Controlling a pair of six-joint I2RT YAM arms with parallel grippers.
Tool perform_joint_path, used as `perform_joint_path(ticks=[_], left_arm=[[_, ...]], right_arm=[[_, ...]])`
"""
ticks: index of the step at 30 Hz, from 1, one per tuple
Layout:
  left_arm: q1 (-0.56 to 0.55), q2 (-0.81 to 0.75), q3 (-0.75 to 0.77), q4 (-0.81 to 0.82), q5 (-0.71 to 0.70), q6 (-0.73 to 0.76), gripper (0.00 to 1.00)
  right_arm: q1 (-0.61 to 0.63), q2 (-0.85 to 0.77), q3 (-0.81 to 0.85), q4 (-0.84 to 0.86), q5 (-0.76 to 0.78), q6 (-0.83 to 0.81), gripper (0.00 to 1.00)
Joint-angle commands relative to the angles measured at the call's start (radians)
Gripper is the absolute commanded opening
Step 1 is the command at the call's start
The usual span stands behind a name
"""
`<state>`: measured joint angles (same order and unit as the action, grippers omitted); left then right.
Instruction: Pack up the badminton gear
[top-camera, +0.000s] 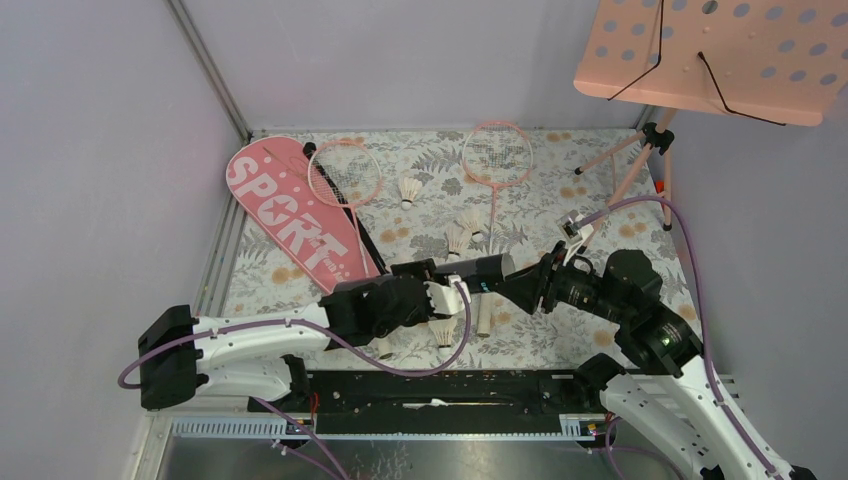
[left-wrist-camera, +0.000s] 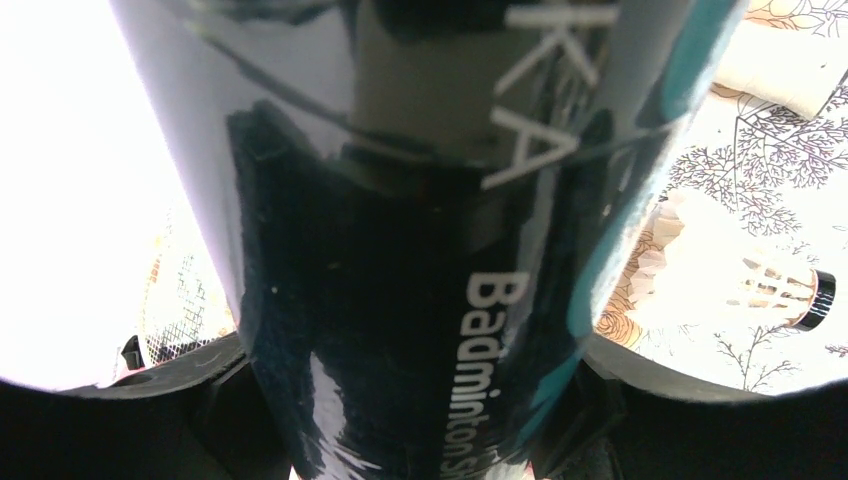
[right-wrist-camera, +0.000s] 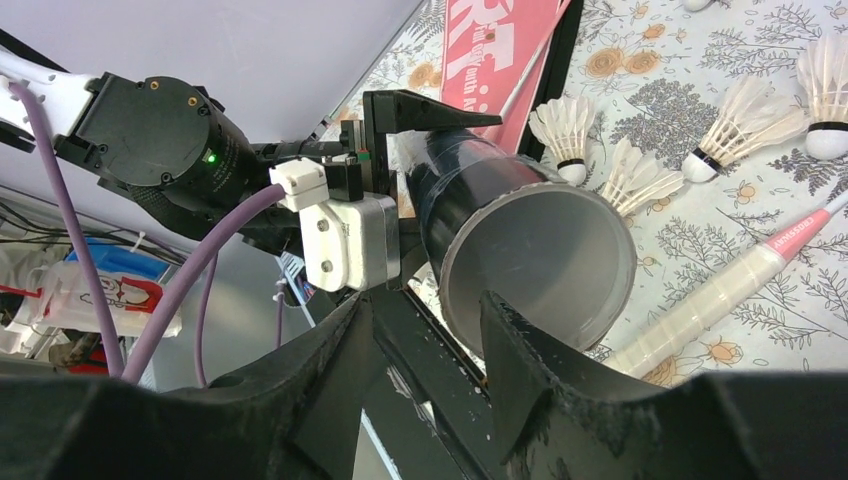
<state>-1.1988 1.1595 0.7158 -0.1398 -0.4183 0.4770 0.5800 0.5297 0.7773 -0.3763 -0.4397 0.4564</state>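
Nearby, shuttlecocks (top-camera: 458, 240) and rackets (top-camera: 497, 155) lie around the tube (top-camera: 490, 266).

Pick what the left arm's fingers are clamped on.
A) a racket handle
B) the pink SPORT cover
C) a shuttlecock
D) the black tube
D: in the left wrist view, the black tube fills the space between the left fingers.

Glossy black tube (left-wrist-camera: 400, 300), matt pink cover (top-camera: 280, 215), floral cloth tabletop (top-camera: 545, 205), feather shuttlecocks (top-camera: 409, 189)

White "SPORT" along the pink cover (top-camera: 290, 215) at upper left, white "Badminton" and partial "KA" on the black tube (left-wrist-camera: 420, 300)
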Motion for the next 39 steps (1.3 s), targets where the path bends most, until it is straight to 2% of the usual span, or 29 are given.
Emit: perform_joint_path(ticks=[1, 4, 8, 9, 23, 27, 34, 36, 39], left_arm=[[-0.018, -0.044, 0.019, 0.066, 0.027, 0.011, 0.29], [-0.021, -0.049, 0.019, 0.067, 0.028, 0.011, 0.29], [-0.022, -0.053, 0.019, 0.067, 0.017, 0.009, 0.29], [-0.022, -0.056, 0.017, 0.067, 0.016, 0.009, 0.30], [-0.022, -0.211, -0.114, 0.155, 0.043, 0.067, 0.22], [-0.021, -0.238, -0.139, 0.170, 0.035, 0.064, 0.14], [-0.022, -0.254, -0.136, 0.164, 0.058, 0.063, 0.12], [-0.022, -0.258, -0.135, 0.173, 0.038, 0.052, 0.11], [-0.021, -0.268, -0.108, 0.218, -0.053, -0.007, 0.12]], right_arm=[[0.005, 0.012, 0.034, 0.031, -0.026, -0.027, 0.49], [0.006, 0.016, 0.030, 0.033, -0.035, -0.023, 0.39], [0.006, 0.016, 0.035, 0.028, -0.059, -0.028, 0.03], [0.005, 0.014, 0.040, 0.014, -0.052, -0.033, 0.00], [0.006, -0.188, 0.139, -0.183, 0.034, -0.103, 0.00], [0.006, -0.204, 0.186, -0.255, 0.078, -0.133, 0.00], [0.006, -0.204, 0.165, -0.235, 0.064, -0.121, 0.00], [0.006, -0.190, 0.161, -0.245, 0.136, -0.117, 0.00], [0.006, -0.143, 0.138, -0.297, 0.394, -0.083, 0.00]])
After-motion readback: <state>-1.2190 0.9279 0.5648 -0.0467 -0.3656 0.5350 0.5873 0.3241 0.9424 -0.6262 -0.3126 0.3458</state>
